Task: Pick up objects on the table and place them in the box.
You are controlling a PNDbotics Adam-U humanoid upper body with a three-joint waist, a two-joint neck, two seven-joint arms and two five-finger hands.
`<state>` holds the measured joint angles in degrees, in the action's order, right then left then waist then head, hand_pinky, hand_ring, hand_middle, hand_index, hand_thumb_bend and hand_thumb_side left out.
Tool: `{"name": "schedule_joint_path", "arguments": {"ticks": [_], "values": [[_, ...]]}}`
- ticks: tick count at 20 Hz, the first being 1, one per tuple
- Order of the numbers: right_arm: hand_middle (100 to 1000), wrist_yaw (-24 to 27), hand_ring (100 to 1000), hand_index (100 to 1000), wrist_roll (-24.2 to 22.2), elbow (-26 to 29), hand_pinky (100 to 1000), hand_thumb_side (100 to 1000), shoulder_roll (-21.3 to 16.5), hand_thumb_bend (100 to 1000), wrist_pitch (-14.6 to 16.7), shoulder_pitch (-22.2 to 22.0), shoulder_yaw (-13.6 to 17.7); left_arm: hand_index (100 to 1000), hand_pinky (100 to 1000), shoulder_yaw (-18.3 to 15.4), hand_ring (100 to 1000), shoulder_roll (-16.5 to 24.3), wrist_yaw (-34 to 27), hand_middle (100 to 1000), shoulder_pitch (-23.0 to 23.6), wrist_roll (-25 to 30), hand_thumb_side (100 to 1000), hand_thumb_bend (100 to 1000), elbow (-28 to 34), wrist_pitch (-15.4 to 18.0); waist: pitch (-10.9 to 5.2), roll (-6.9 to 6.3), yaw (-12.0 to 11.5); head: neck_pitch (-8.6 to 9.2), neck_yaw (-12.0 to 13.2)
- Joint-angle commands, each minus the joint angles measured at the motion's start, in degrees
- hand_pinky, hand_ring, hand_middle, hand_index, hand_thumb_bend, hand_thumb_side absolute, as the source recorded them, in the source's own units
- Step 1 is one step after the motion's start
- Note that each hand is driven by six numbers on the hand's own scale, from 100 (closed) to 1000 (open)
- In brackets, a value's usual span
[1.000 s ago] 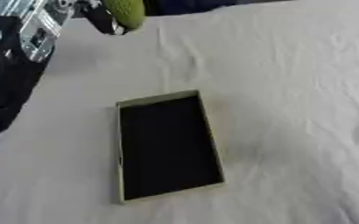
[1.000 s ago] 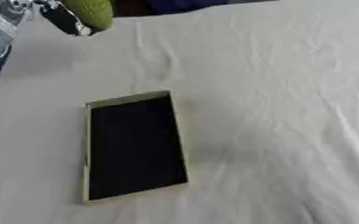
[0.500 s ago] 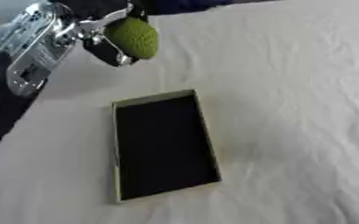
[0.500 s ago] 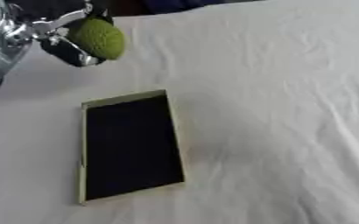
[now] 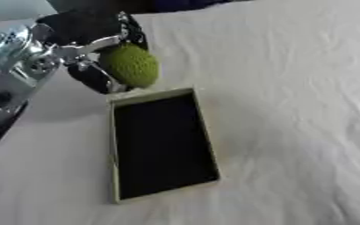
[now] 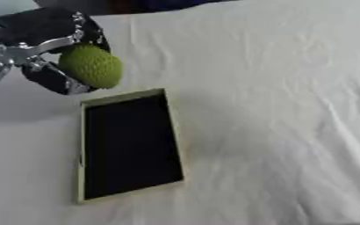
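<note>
Green ball (image 5: 129,65) in left hand (image 5: 91,52), above box (image 5: 206,132) far edge.

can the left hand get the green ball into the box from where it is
Probably yes. The left hand holds the green ball just beyond the far edge of the box, whose dark inside looks empty, and nothing shows between them on the white cloth.
</note>
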<state>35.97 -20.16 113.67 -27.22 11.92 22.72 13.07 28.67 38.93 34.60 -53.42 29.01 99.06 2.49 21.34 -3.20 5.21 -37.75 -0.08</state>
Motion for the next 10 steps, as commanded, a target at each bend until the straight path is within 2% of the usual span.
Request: {"name": "schedule_joint_path", "arguments": {"ticks": [1,8,9,10], "values": [[616,0.3,697,824,0.2,0.9,871,635,-0.7,100,-0.1,0.6,0.6,668,388,0.0,455,2.2,-2.2,491,0.0,2.6,113,379,4.9,-2.1,-1.16,0.32,-0.1,-0.18,-0.1],[616,0.1,696,824,0.3,0.9,872,638,-0.2,100,-0.4,0.5,0.9,667,383,-0.5,452,2.6,-4.9,487,0.9,6.7,112,351,14.3,-6.2,-1.17,0.4,-0.2,-0.31,-0.2],[616,0.2,696,824,0.3,0.9,872,636,-0.2,100,-0.4,0.5,0.9,667,382,-0.3,451,2.5,-5.5,484,0.9,7.1,107,368,14.9,-6.4,-1.18,0.42,-0.2,-0.36,-0.2],[616,0.2,696,824,0.4,0.9,872,635,-0.2,100,-0.4,0.5,0.9,666,383,-0.1,452,2.4,-6.2,484,1.0,7.3,114,335,15.2,-6.6,-1.19,0.43,-0.2,-0.39,-0.2]]}}
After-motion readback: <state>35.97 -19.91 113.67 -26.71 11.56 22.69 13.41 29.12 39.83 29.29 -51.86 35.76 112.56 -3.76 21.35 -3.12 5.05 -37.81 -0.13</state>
